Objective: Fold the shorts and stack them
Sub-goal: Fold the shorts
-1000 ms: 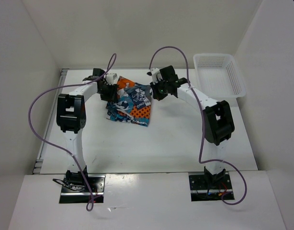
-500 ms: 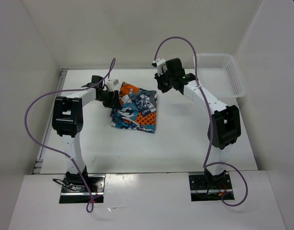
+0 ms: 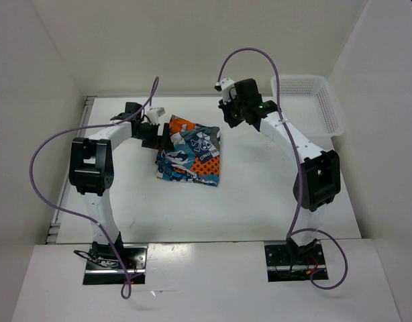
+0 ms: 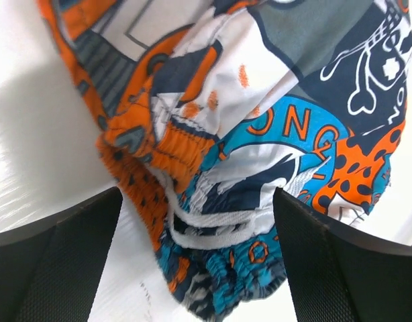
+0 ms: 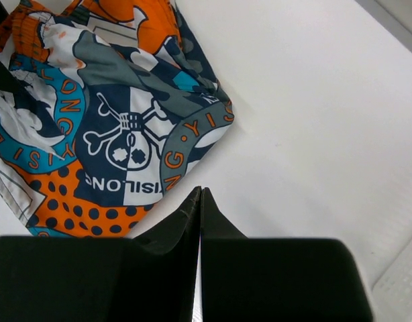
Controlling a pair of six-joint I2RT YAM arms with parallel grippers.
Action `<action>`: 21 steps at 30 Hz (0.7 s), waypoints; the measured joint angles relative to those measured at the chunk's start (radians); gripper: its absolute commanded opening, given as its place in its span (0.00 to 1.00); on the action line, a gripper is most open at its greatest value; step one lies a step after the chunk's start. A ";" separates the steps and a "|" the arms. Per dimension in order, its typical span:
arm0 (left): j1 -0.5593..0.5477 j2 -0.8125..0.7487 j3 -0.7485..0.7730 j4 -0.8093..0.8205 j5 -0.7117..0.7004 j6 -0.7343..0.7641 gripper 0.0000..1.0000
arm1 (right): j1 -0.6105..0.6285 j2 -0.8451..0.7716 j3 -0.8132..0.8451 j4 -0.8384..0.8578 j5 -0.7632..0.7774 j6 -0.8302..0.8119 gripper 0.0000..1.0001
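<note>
The shorts (image 3: 190, 153), a patchwork print of teal, orange, white and dark grey, lie folded in a bundle on the white table left of centre. My left gripper (image 3: 161, 134) is at their left edge, low over the table. In the left wrist view it (image 4: 196, 268) stands open, and the shorts' elastic waistband and white drawstring (image 4: 213, 221) lie loose between its fingers. My right gripper (image 3: 230, 122) hovers just off the shorts' upper right corner. In the right wrist view it (image 5: 200, 192) is shut with nothing in it, beside the skull patch of the shorts (image 5: 119, 134).
A white plastic mesh basket (image 3: 306, 100) stands at the back right of the table. White walls close in the table on the left, back and right. Purple cables arc above both arms.
My left gripper has opened and let go of the shorts' waistband. The shorts have settled slightly to the right. The right arm has drawn back up and to the right, still shut.
</note>
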 measured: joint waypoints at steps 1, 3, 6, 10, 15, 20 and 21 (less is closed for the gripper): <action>0.005 -0.002 0.010 -0.010 -0.001 0.000 1.00 | 0.000 -0.007 0.000 -0.003 0.004 -0.003 0.03; 0.018 -0.005 0.038 -0.036 -0.002 0.001 1.00 | 0.000 -0.020 0.000 -0.003 0.010 -0.006 0.03; 0.045 -0.021 0.098 -0.082 -0.022 0.001 1.00 | 0.000 -0.042 0.000 -0.003 0.024 -0.019 0.04; 0.106 -0.080 0.175 -0.119 -0.089 0.002 1.00 | 0.000 -0.078 -0.005 0.000 0.070 -0.041 0.05; 0.222 -0.206 0.216 -0.130 -0.243 0.003 1.00 | -0.005 -0.184 -0.104 0.054 0.169 -0.060 0.09; 0.251 -0.335 0.212 -0.121 -0.481 0.003 1.00 | -0.071 -0.268 -0.241 0.162 0.309 -0.066 0.12; 0.246 -0.353 0.206 -0.115 -0.525 0.003 1.00 | -0.092 -0.276 -0.262 0.185 0.340 -0.067 0.12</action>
